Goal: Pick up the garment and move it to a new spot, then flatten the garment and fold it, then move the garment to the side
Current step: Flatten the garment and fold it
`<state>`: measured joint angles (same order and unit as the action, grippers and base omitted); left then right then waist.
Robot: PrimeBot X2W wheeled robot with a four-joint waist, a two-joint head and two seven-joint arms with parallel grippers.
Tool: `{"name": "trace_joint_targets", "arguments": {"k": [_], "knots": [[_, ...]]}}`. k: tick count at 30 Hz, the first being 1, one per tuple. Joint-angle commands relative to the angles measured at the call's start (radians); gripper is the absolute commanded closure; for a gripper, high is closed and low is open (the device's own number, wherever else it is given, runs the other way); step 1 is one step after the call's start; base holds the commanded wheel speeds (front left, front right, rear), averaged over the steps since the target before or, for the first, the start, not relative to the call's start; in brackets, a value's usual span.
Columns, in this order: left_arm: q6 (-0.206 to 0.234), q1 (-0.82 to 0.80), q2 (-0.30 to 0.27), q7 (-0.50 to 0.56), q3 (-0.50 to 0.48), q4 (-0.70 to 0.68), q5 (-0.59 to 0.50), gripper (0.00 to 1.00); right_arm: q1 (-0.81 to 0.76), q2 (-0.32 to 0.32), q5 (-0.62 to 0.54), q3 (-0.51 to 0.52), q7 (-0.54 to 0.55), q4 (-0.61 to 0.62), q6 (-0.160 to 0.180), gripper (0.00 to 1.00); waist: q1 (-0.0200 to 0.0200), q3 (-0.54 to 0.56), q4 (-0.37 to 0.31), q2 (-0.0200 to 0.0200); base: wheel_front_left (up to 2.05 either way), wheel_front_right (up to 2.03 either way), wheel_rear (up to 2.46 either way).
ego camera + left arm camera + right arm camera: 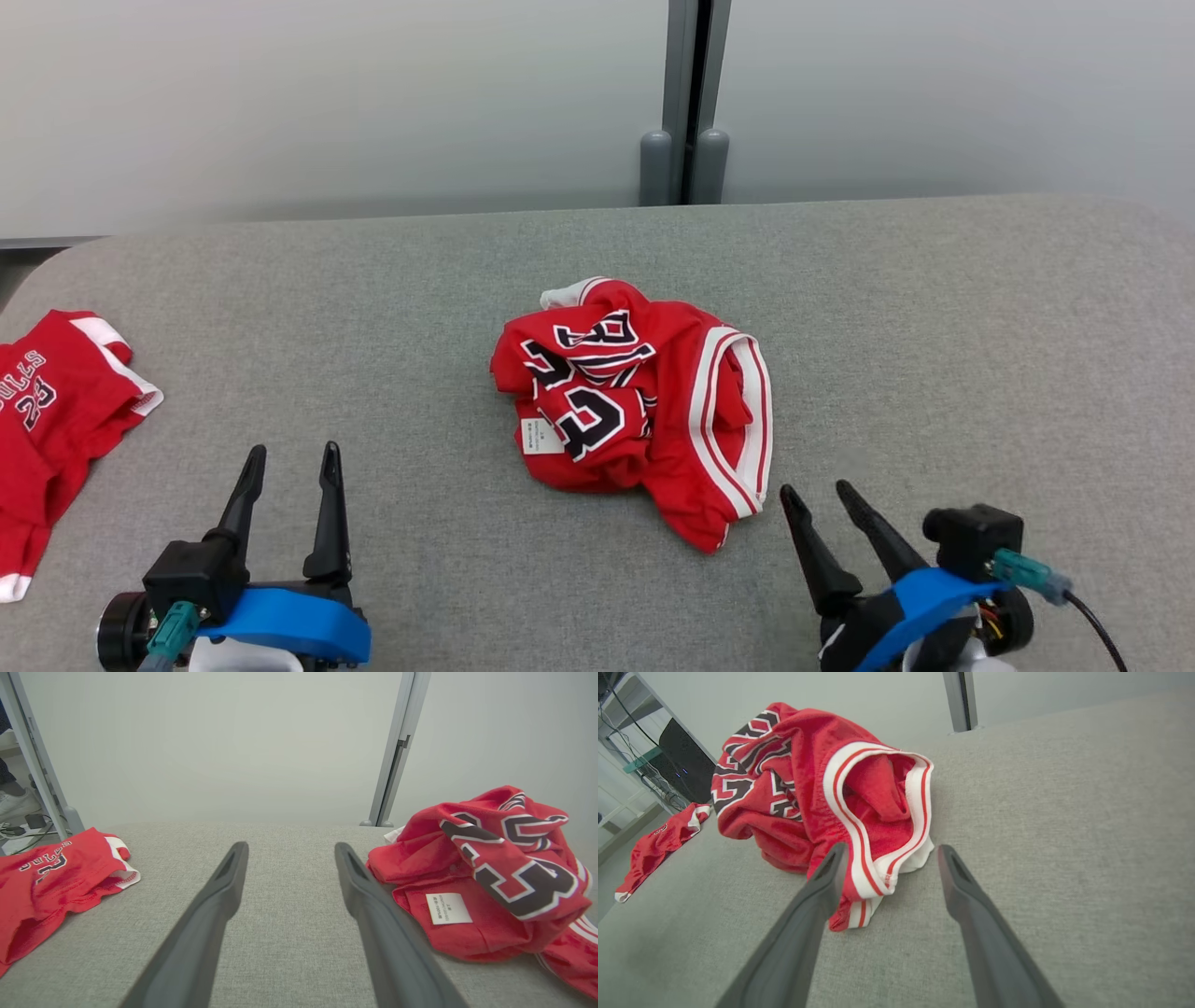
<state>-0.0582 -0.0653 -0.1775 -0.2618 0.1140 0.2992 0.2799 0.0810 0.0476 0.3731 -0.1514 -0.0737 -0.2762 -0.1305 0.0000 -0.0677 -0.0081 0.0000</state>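
A crumpled red jersey (635, 401) with black-and-white numbers and white-striped trim lies in a heap at the middle of the grey table (934, 327). The left wrist view has it at the right (490, 882), and it sits just beyond the fingertips in the right wrist view (822, 784). My left gripper (291, 455) stands open at the lower left, well short of the jersey, nothing between its fingers. My right gripper (817, 493) is open at the lower right, its tips close to the jersey's striped lower edge without touching it.
A second red garment (47, 420) lies at the table's left edge, also seen in the left wrist view (51, 882). A pale wall with a grey post (689, 103) stands behind the table. Bare grey cloth stretches right of the jersey.
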Motion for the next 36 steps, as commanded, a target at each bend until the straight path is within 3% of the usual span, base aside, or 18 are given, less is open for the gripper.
{"name": "trace_joint_targets", "arguments": {"k": [1,8,15,16,17,19,22,26,31,33,34,36], "knots": [[-0.005,-0.02,0.005,-0.005,0.003,0.0,-0.009,0.0,0.042,0.006,0.03,-0.028,0.044,-0.031,0.0,0.0,0.0,-0.01,0.005,0.0,0.0,0.0,0.0],[-0.014,-0.05,0.02,-0.005,0.02,0.003,-0.02,0.0,0.163,0.005,0.124,-0.093,0.179,-0.242,0.0,0.0,0.0,-0.03,0.035,0.0,0.0,0.0,0.0],[-0.017,-0.07,0.03,-0.005,0.029,-0.008,-0.028,0.0,0.288,0.005,0.2,-0.172,0.156,-0.4,-0.001,0.0,0.0,-0.05,0.068,0.0,0.0,0.0,0.0],[-0.018,-0.072,0.03,-0.005,0.03,-0.008,-0.028,0.0,0.304,0.005,0.206,-0.185,0.144,-0.411,0.0,0.6,0.0,-0.051,0.071,0.0,0.0,0.0,0.0],[-0.017,-0.073,0.03,-0.005,0.029,-0.009,-0.028,0.0,0.318,0.005,0.205,-0.196,0.127,-0.417,-0.001,0.95,0.0,-0.051,0.073,0.0,0.0,0.0,0.0],[-0.017,-0.073,0.03,-0.005,0.028,-0.009,-0.029,0.0,0.325,0.005,0.204,-0.205,0.107,-0.421,-0.001,1.0,0.0,-0.051,0.074,0.0,0.0,0.0,0.0],[-0.013,-0.064,0.032,-0.005,0.024,-0.007,-0.027,0.0,0.347,0.005,0.199,-0.226,0.054,-0.396,-0.001,1.0,0.0,-0.045,0.073,0.0,0.0,0.0,0.0],[-0.012,-0.053,0.032,-0.005,0.02,-0.004,-0.024,0.0,0.376,0.004,0.212,-0.287,0.037,-0.237,-0.001,1.0,0.0,-0.028,0.063,0.0,0.0,0.0,0.0],[-0.01,-0.051,0.036,-0.005,0.014,-0.014,-0.022,0.0,0.43,0.004,0.229,-0.345,0.113,-0.01,-0.001,1.0,0.0,-0.02,0.048,0.0,0.0,0.0,0.0],[-0.01,-0.055,0.038,-0.005,0.015,-0.018,-0.022,0.0,0.471,0.004,0.286,-0.37,0.143,0.051,-0.001,1.0,0.0,-0.023,0.046,0.0,0.0,0.0,0.0],[-0.01,-0.063,0.039,-0.005,0.017,-0.022,-0.023,0.0,0.523,0.003,0.384,-0.395,0.146,0.09,-0.001,1.0,0.0,-0.028,0.047,0.0,0.0,0.0,0.0],[-0.01,-0.069,0.04,-0.005,0.017,-0.027,-0.025,0.0,0.603,0.004,0.426,-0.413,0.116,0.099,-0.001,1.0,0.0,-0.035,0.049,0.0,0.0,0.0,0.0]]}}
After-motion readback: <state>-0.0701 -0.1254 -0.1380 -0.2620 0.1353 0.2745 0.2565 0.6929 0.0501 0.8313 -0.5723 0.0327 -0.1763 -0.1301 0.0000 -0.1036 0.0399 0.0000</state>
